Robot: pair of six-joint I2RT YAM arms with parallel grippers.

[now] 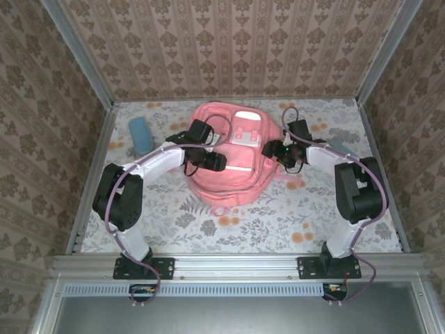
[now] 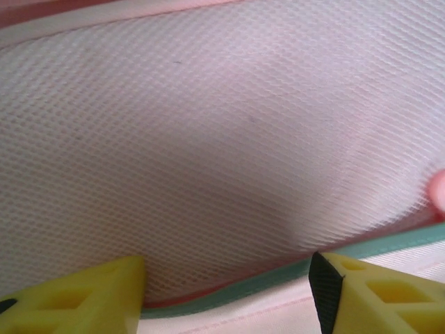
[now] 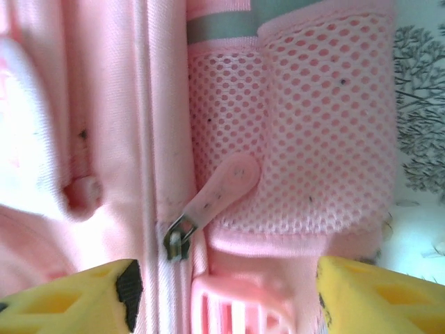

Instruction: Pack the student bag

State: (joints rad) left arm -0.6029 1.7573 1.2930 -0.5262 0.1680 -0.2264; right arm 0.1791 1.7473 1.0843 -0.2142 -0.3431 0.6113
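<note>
two grippers are part open and hold nothing. the student bag lies on the table, midway along its far edge. the left gripper is close up to its mesh, the right gripper by the zip pull. the bag looks soft, floppy and light, so pinch the zip pull or a strap. no writing can be read.
</note>
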